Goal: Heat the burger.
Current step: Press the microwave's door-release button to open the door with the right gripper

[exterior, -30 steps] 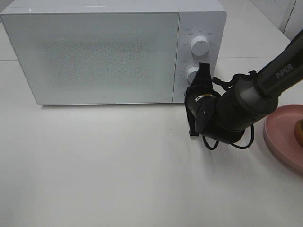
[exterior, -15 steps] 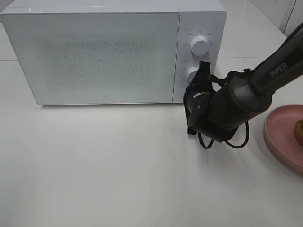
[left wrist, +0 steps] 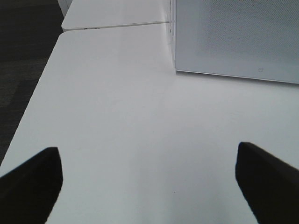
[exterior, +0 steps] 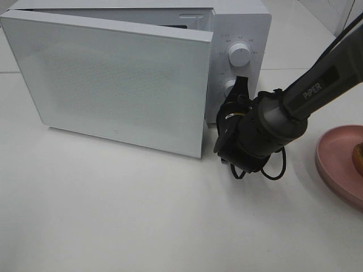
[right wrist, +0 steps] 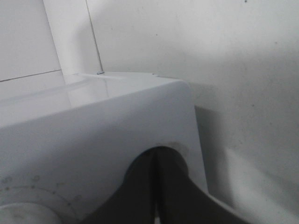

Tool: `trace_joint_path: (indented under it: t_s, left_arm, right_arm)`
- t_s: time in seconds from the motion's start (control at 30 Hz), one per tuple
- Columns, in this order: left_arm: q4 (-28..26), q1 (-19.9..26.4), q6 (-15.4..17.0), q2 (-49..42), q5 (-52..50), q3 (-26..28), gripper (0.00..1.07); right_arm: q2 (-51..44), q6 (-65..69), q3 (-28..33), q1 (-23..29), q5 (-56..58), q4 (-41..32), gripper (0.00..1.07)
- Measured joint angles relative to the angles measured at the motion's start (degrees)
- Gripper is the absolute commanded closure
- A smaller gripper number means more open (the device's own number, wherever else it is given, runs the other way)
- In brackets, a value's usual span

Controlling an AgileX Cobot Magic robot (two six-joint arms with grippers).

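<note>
The burger (exterior: 359,159) shows only as one brown sliver at the frame edge in the high view. It sits on the single pink plate (exterior: 334,164), well apart from the right gripper (exterior: 242,83) and out to that gripper's outer side, behind its fingers.

There is one microwave (exterior: 238,22) on the white table (exterior: 113,215), and its door (exterior: 113,73) stands ajar. The door's free edge has swung out and is just beside the right gripper's dark body. The control panel carries two knobs. The upper knob (exterior: 239,55) is clear above the fingertips, and the lower knob (exterior: 228,89) is right beside them, partly covered.

The right gripper's two fingers are pressed together with only a thin seam between them, and nothing can be seen held there. In the right wrist view the right gripper (right wrist: 156,156) has its closed tips against the microwave (right wrist: 117,121) panel, beside a printed dial scale.

The left gripper (left wrist: 149,182) hangs over the bare table (left wrist: 131,116). Its two fingertips (left wrist: 32,182) are spread wide and hold nothing. The door (left wrist: 233,37) lies well ahead of them, and the burger is in neither wrist view.
</note>
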State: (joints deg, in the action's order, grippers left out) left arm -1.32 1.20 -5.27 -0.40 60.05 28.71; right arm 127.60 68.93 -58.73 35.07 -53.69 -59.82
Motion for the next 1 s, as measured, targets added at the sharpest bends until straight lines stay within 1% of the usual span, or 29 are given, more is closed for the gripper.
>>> trace_joint_path:
  t_s: [0.03, 0.37, 0.6, 0.73, 0.77, 0.83, 0.93, 1.0]
  left_arm:
    - [0.0, 0.0, 0.0, 0.0, 0.0, 0.0, 0.14]
    - [0.0, 0.0, 0.0, 0.0, 0.0, 0.0, 0.14]
    - [0.0, 0.0, 0.0, 0.0, 0.0, 0.0, 0.14]
    - [0.0, 0.0, 0.0, 0.0, 0.0, 0.0, 0.14]
    - [0.0, 0.0, 0.0, 0.0, 0.0, 0.0, 0.14]
    - [0.0, 0.0, 0.0, 0.0, 0.0, 0.0, 0.14]
    - [0.0, 0.0, 0.0, 0.0, 0.0, 0.0, 0.14]
    - [0.0, 0.0, 0.0, 0.0, 0.0, 0.0, 0.14]
  right_arm:
    - [0.0, -0.1, -0.3, 0.1, -0.1, -1.0, 1.07]
    - [0.1, -0.1, -0.5, 0.2, 0.1, -1.0, 1.07]
    - [0.0, -0.1, 0.1, 0.2, 0.3, 0.2, 1.07]
    - [-0.4, 0.0, 1.8, -0.5, 0.3, 4.4, 1.07]
    - [-0.4, 0.0, 1.8, -0.5, 0.3, 4.4, 1.07]
    - [-1.7, 0.1, 3.6, -1.4, 1.1, 9.3, 1.07]
    - [-2.1, 0.1, 3.9, -1.5, 1.6, 10.2, 1.07]
    - [-2.9, 0.2, 5.3, -2.0, 1.8, 12.7, 1.07]
